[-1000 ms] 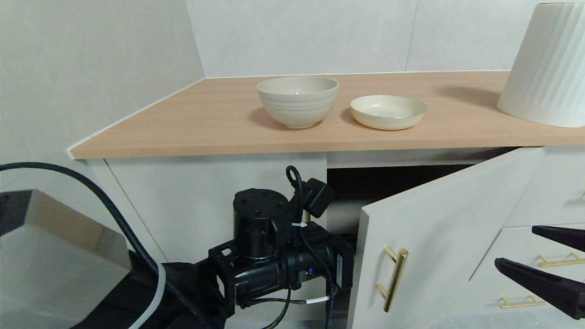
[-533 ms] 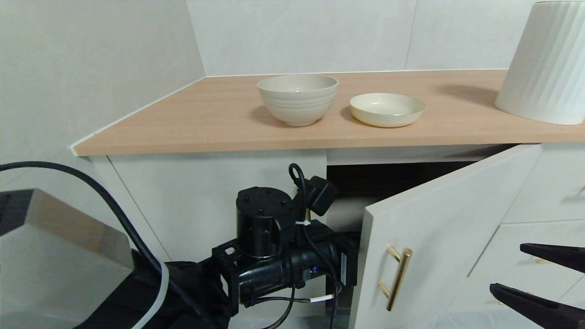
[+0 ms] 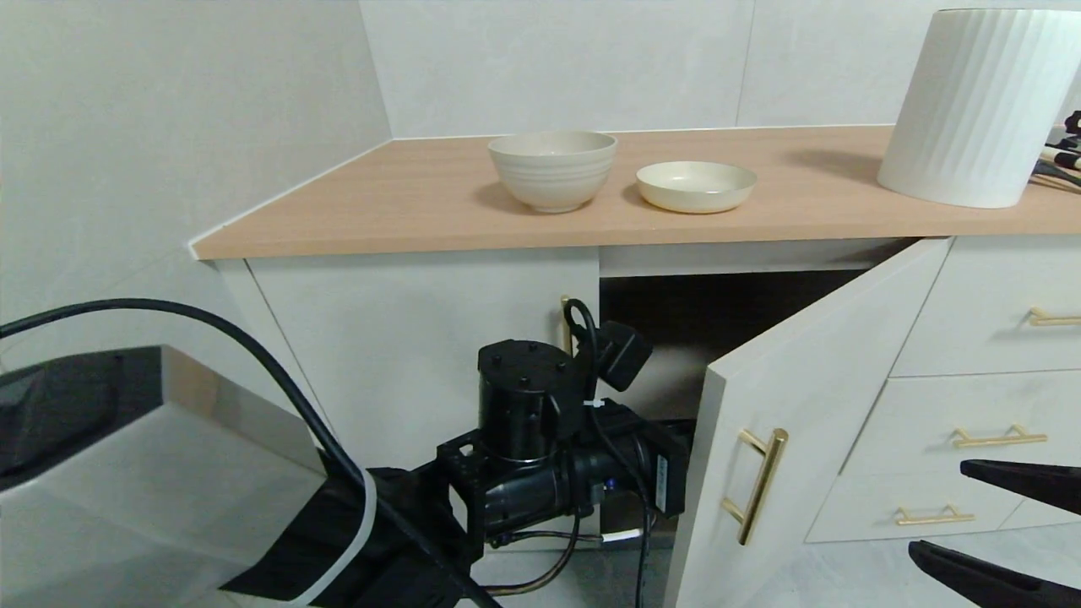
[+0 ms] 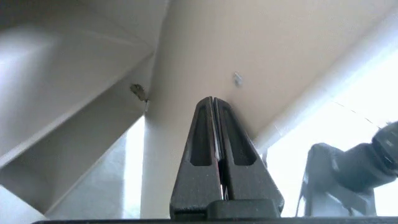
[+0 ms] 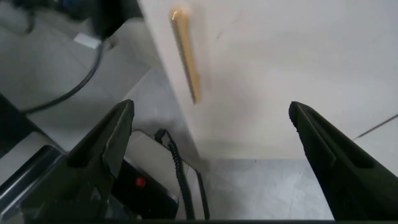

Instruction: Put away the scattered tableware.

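Wooden tabletop (image 3: 405,211) with bowl (image 3: 553,169) and dish (image 3: 695,186), cabinet door (image 3: 811,405) ajar.
Both vessels sat well above and left of the released right pincer (image 3: 937,507); left pincer (image 4: 212,106) was clenched.

The cabinet door (image 3: 811,397) is standing open just left of the right pincer (image 3: 939,507), its handle (image 3: 756,484) facing it. The drawers (image 3: 971,397) are lying behind the pincer. Up beyond it, on the countertop (image 3: 405,211), the bowl (image 3: 553,169) is sitting left of the dish (image 3: 695,186), with a tall container (image 3: 971,110) farther right.

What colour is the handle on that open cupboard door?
Shiny gold; the handle shows best in the head view.
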